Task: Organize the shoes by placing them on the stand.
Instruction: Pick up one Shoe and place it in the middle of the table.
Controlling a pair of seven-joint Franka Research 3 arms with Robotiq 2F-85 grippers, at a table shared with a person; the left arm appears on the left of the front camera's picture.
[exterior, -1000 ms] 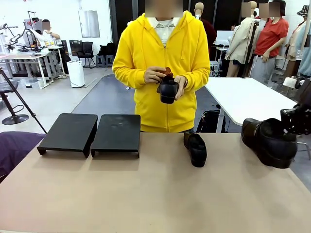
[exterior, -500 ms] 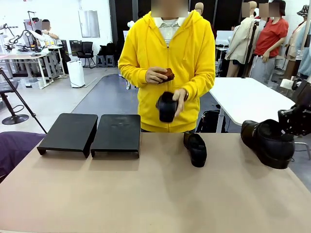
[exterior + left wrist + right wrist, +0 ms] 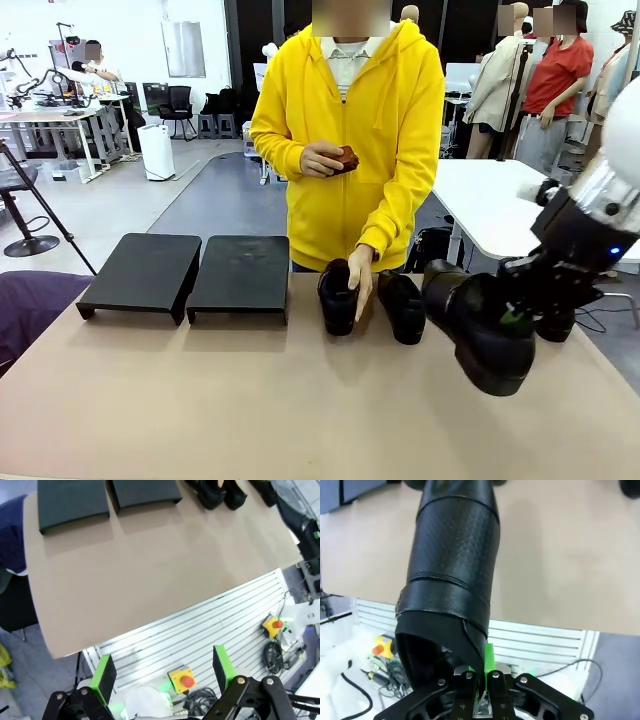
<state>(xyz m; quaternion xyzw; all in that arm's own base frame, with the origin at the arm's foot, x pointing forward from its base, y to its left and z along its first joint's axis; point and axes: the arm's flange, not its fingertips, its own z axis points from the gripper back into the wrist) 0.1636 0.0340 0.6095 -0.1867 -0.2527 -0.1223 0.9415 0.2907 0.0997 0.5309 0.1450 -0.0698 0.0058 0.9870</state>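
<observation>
This is a robot lab, a big open work room. A grey floor point(image 3: 120, 205) runs far back past white desks point(image 3: 500, 205), black office chairs point(image 3: 180, 103) and a black stand point(image 3: 30, 244). Beside the brown desk point(image 3: 300, 400), a metal plate point(image 3: 235, 615) holds a yellow box with a red stop button point(image 3: 182, 679) and loose cables point(image 3: 197, 712).

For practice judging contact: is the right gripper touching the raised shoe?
Touching. In the right wrist view, the right gripper pinches the shoe by its opening rim between shut fingers.
</observation>
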